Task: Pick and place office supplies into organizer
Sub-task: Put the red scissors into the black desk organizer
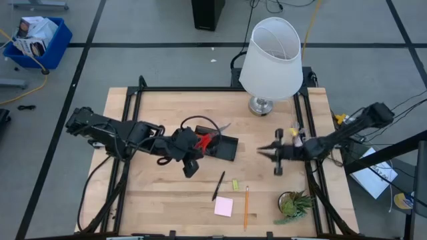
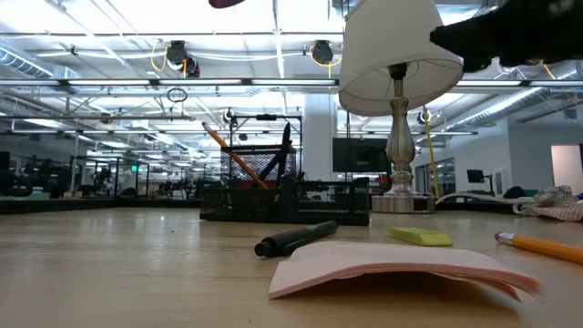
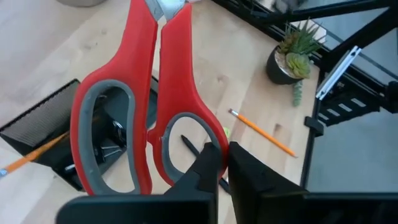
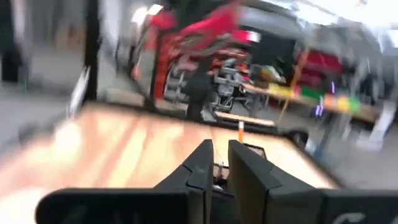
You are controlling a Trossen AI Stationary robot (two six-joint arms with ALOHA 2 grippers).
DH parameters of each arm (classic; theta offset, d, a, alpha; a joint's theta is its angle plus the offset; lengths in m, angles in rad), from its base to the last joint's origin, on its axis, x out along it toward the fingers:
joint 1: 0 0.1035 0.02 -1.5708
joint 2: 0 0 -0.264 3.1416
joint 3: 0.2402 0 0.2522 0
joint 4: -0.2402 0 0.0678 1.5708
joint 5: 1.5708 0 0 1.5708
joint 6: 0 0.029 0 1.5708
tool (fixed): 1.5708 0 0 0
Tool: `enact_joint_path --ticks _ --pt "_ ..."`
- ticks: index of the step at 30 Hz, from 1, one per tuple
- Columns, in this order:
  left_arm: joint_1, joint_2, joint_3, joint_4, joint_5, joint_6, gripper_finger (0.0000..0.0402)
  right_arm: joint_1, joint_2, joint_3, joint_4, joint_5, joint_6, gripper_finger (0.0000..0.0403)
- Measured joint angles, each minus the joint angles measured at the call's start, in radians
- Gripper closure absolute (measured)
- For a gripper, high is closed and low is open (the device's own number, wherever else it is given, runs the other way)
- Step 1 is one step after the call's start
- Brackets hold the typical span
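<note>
My left gripper point(image 1: 197, 144) is shut on the red-handled scissors point(image 1: 205, 139), which hang in the air over the black organizer point(image 1: 223, 148). The organizer point(image 2: 282, 196) stands at the table's middle with an orange pencil point(image 2: 235, 157) and a dark pen leaning in its taller section. A black pen point(image 1: 218, 185), a yellow-green eraser point(image 1: 235, 185), a pink sticky-note pad point(image 1: 224, 207) and an orange pencil point(image 1: 246, 208) lie flat nearer the table's near edge. My right gripper point(image 1: 261, 151) hovers shut to the right of the organizer, holding nothing. My left gripper pinches the rim of the scissors' smaller handle loop point(image 3: 200, 132) between its two fingers point(image 3: 205, 165). The scissors are lifted clear above the organizer, with the blades pointing away from the gripper, toward the table's right.
A white-shaded lamp point(image 1: 270, 57) stands at the far edge, right of the middle. A small potted plant point(image 1: 293, 203) sits at the near right corner. Black frame rails point(image 1: 133, 107) run along the table's sides. Bare wood lies left of the pen.
</note>
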Motion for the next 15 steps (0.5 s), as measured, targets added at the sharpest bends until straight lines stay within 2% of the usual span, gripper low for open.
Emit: enact_joint_path --ticks 4,7,12,15 --pt "0.020 0.000 0.000 0.001 0.019 -0.054 0.0385 0.052 0.236 0.056 0.191 -0.003 -0.276 0.0359" --pt "0.037 0.000 0.000 0.000 0.044 -0.109 0.0366 0.095 0.377 0.156 0.195 0.006 -0.456 0.0347" --pt "0.054 0.000 0.000 0.001 0.113 -0.206 0.0368 0.134 0.583 0.360 0.220 0.263 -0.827 0.0298" --pt "0.054 0.000 0.000 0.002 0.126 -0.249 0.0385 0.134 0.663 0.462 0.214 0.344 -1.068 0.0271"
